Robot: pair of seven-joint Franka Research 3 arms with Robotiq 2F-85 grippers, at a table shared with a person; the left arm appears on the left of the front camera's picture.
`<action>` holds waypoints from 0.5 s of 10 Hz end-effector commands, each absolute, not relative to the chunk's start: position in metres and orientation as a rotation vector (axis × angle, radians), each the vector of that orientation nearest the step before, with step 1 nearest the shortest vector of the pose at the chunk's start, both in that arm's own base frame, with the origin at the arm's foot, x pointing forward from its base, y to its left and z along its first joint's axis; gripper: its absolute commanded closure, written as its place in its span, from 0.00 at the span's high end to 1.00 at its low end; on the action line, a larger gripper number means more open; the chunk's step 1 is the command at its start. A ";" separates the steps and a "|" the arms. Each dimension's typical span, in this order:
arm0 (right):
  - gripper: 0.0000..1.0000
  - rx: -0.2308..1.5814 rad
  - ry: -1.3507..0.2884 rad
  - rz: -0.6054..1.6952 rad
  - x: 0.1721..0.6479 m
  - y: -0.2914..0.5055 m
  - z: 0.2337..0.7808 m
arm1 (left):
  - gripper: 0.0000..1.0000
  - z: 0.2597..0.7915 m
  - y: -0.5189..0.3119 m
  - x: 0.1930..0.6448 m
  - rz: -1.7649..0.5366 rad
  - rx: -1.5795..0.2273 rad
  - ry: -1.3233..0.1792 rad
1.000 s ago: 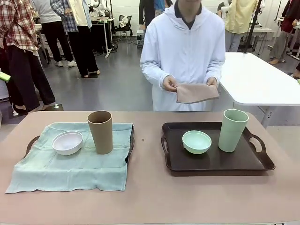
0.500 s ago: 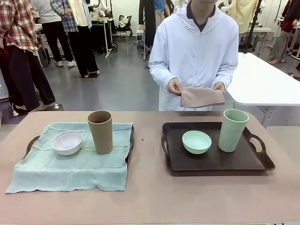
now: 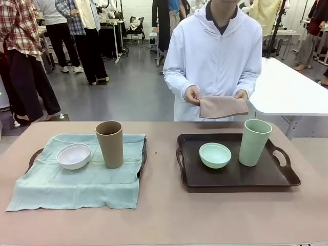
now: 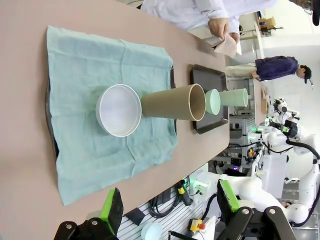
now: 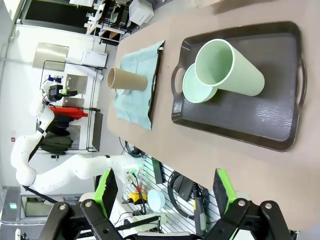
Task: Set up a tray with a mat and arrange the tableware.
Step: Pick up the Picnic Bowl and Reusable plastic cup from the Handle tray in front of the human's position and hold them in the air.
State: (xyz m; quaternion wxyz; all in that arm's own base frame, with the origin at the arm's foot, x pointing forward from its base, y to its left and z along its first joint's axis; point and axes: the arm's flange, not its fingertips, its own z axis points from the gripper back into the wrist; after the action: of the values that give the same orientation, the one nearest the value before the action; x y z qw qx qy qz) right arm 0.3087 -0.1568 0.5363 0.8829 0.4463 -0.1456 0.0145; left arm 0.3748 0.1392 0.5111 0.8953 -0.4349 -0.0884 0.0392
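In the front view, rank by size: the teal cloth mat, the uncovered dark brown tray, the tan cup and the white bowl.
Pale teal cloth mat
Uncovered dark brown tray
Tall tan-brown cup
Small white bowl, close to the cup: wider, but lower

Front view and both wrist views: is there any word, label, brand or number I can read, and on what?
None readable.
The tan-brown cup, white bowl, mint green cup, mint green bowl, dark tray, teal mat and the person's folded cloth are all plain, with no print showing.
Anything in the background is too small or blurred to read.
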 end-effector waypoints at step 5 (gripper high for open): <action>1.00 0.931 -0.302 0.038 0.308 -0.157 0.537 | 1.00 0.513 0.140 0.377 0.096 -0.899 -0.196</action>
State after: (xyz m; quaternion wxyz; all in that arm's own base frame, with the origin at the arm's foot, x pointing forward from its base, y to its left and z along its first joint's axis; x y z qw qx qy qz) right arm 0.3088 -0.1565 0.5363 0.8830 0.4460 -0.1454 0.0148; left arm 0.3747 0.1395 0.5112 0.8955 -0.4342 -0.0886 0.0398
